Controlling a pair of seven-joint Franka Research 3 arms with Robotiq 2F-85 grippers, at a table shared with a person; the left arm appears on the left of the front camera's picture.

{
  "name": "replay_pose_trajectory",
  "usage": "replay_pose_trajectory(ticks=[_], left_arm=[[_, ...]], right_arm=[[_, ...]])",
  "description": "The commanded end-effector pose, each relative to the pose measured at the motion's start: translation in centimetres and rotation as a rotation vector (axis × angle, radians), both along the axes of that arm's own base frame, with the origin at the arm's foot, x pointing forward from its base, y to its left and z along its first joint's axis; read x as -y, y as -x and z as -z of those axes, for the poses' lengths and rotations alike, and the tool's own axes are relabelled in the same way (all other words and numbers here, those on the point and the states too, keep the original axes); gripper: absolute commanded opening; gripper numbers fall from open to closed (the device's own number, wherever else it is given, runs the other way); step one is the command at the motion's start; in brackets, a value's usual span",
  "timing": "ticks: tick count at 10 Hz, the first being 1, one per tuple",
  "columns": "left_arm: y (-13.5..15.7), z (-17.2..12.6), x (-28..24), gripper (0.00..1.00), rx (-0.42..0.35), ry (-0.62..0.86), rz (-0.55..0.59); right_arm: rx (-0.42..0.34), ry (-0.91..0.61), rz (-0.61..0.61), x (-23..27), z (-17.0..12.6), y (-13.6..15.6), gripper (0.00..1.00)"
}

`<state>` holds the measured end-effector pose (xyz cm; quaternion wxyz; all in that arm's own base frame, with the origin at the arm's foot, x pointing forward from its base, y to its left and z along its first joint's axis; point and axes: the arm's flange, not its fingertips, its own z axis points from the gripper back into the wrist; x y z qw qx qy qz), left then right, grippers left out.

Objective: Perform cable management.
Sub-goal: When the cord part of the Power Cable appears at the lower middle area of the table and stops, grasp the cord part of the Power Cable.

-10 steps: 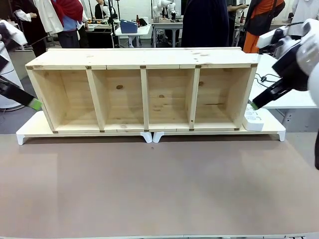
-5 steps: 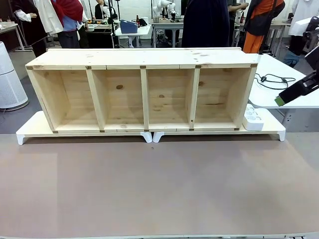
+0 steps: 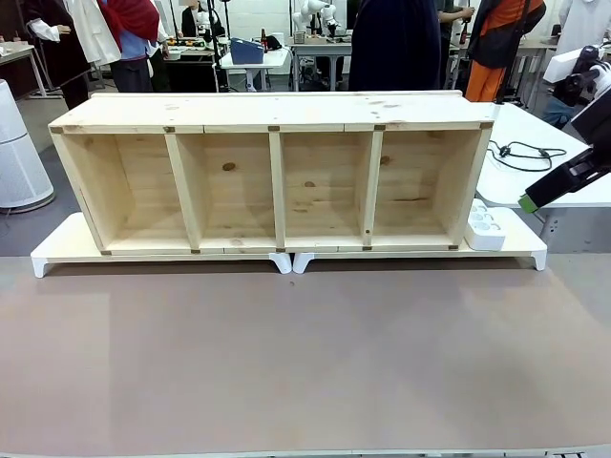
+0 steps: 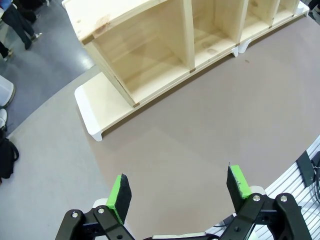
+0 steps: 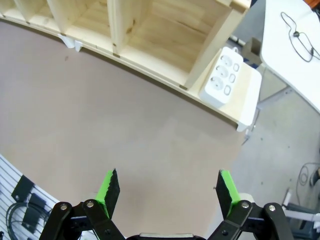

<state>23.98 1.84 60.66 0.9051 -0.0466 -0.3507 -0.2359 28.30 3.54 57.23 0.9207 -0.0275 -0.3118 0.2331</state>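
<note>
Pulled back rightward since a second ago, the right gripper (image 3: 528,202) hangs apart from the white power strip (image 3: 484,225). The strip sits on the white riser (image 3: 517,239) beside the wooden shelf (image 3: 277,110). The black cable (image 3: 520,153) lies looped on the side table (image 3: 506,176) behind.

Left wrist view: the left gripper (image 4: 179,190) gapes wide, empty, above the brown tabletop (image 4: 200,125).

Right wrist view: the right gripper's jaws spread wide, holding nothing.
</note>
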Motion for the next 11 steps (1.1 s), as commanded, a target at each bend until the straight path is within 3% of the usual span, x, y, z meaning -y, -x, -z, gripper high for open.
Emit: replay_pose_trajectory(ticks=[1,2,3,11], left_arm=[[5.0,16.1,2.2,1.0,0.028,0.008,0.018],[0.0,0.0,0.0,1.0,0.0,0.0,0.0],[0.0,0.0,0.0,1.0,0.0,0.0,0.0],[0.0,0.0,0.0,1.0,0.0,0.0,0.0]], right_arm=[[0.035,-0.007,-0.028,0.8,12.6,6.2,1.0],[0.032,-0.007,-0.034,0.7,12.6,6.2,1.0],[0.0,0.0,-0.002,-0.1,0.0,0.0,1.0],[0.0,0.0,-0.002,-0.1,0.0,0.0,1.0]])
